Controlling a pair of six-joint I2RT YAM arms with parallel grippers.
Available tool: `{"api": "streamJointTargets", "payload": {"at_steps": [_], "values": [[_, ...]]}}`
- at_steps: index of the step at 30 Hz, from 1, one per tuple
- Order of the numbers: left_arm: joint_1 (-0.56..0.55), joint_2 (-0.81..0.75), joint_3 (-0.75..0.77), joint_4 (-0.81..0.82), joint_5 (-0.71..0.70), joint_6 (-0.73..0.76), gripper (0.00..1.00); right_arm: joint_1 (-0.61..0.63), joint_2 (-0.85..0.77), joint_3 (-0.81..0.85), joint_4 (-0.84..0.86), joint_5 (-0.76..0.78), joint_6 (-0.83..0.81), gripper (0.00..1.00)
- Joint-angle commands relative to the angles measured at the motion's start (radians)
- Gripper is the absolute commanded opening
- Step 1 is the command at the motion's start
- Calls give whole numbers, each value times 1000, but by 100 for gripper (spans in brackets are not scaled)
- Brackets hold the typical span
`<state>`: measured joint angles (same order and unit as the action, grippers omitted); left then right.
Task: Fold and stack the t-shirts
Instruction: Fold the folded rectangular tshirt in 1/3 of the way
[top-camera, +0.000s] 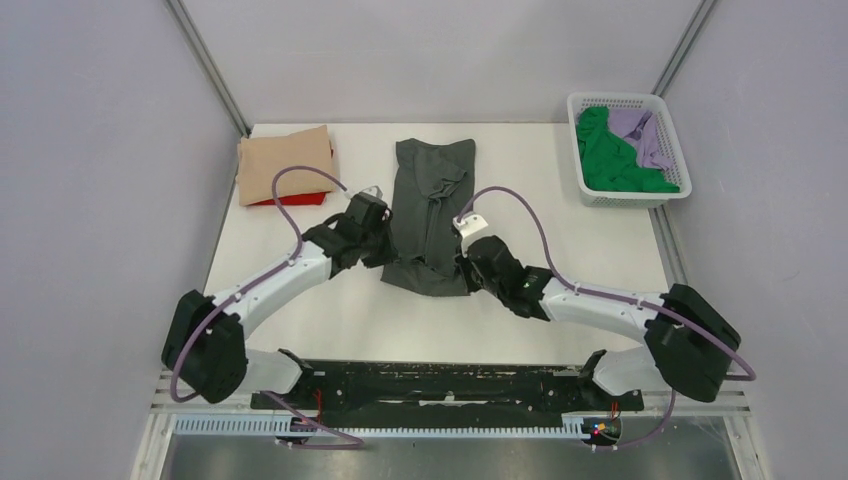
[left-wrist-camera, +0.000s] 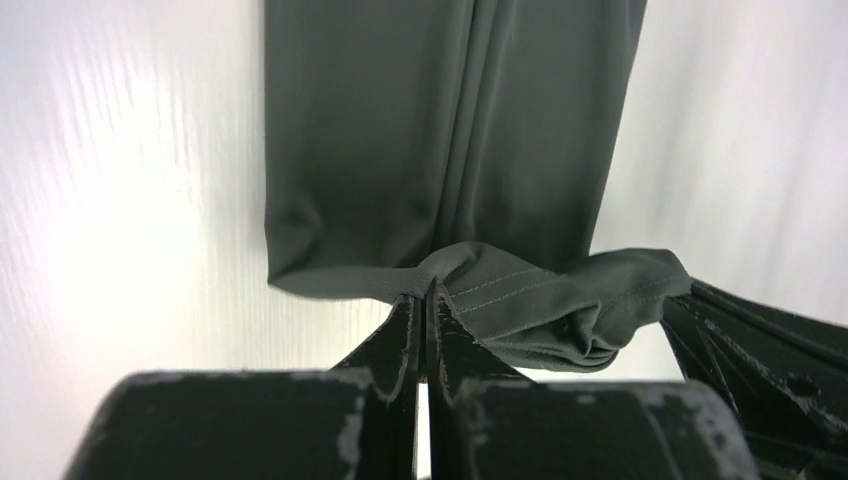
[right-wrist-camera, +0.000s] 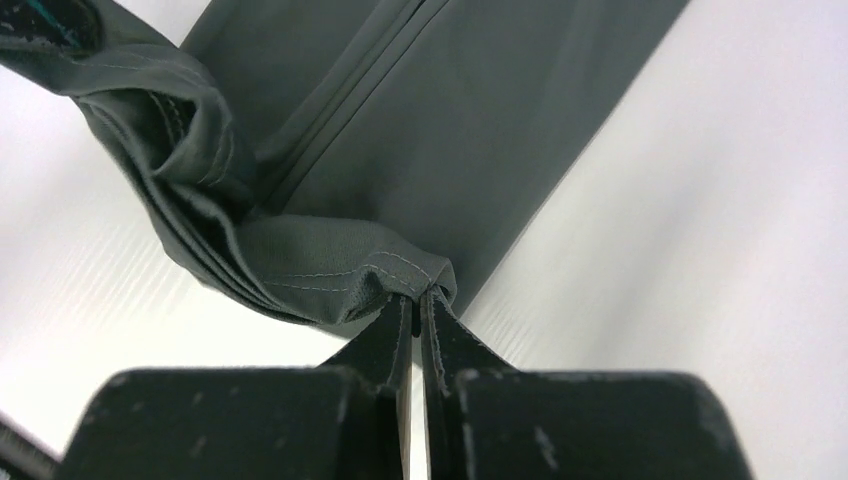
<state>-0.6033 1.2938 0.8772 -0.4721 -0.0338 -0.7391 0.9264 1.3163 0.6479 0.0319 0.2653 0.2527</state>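
Left of the white lattice basket (top-camera: 628, 197), the dark grey t-shirt (top-camera: 432, 190) is pinched at its near hem between the closed fingers of the left gripper (left-wrist-camera: 428, 292) and the right gripper (right-wrist-camera: 420, 295).

White arms (top-camera: 292, 272), black joints, looping purple cables (top-camera: 276, 190) (one apiece), scuffed black fingers (left-wrist-camera: 388, 350)
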Motion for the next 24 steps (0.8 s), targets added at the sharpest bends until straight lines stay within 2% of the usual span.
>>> {"api": "streamJointTargets", "payload": {"at_steps": [1, 9, 24], "values": [[54, 145, 152, 52, -56, 79, 2, -79, 105, 125, 79, 34, -66, 0], [114, 368, 375, 38, -146, 126, 2, -207, 302, 302, 129, -26, -107, 0], [179, 656, 651, 23, -115, 180, 3, -366, 516, 471, 150, -94, -129, 0]]}}
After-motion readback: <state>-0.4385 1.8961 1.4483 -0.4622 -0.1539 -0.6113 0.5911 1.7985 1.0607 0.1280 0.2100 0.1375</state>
